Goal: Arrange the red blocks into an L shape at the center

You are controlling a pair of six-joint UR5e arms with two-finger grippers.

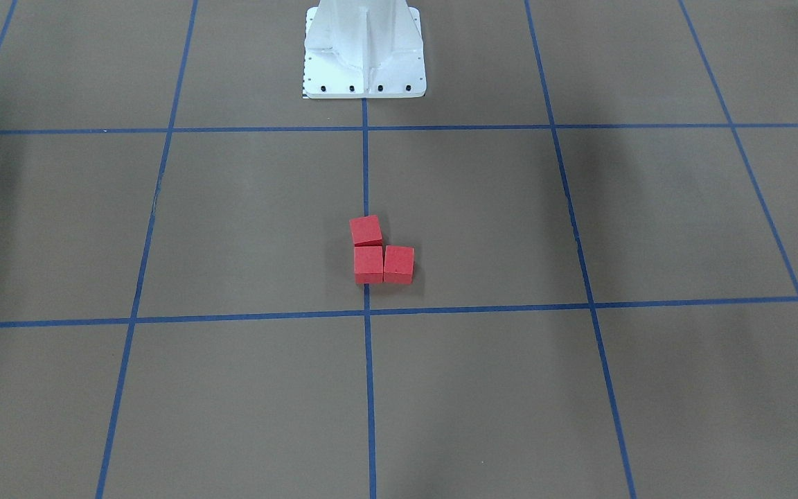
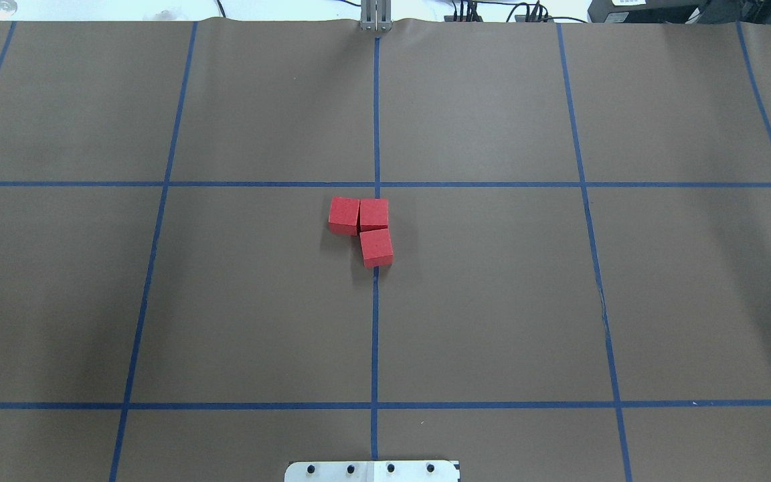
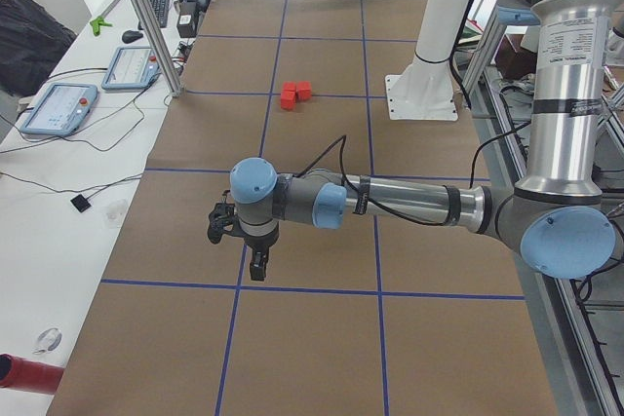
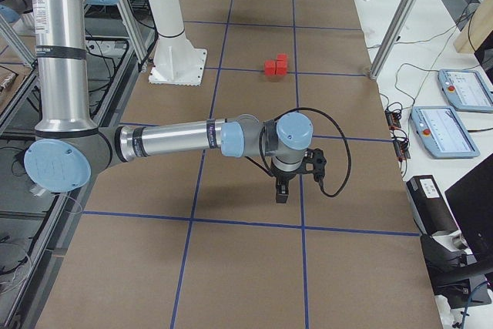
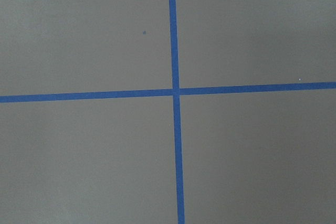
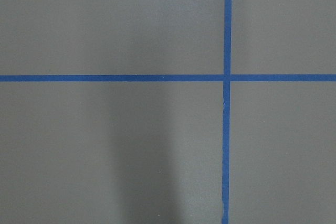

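Front-facing and overhead, I see the red blocks [image 1: 378, 251] touching in an L on the surface [image 1: 233, 229], two on the middle blue tape line [image 1: 365, 166], one just beside it. In the side views my left hand [image 3: 255, 265] and right hand [image 4: 282, 190] hang well apart from that line and the blocks; wide or narrow, I cannot tell.

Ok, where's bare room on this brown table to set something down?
The grid square on the robot's right of the middle blue tape line is nearly all bare, as is the stretch from the three small matte red cubes to the white base plate. Only those touching cubes crowd that line.
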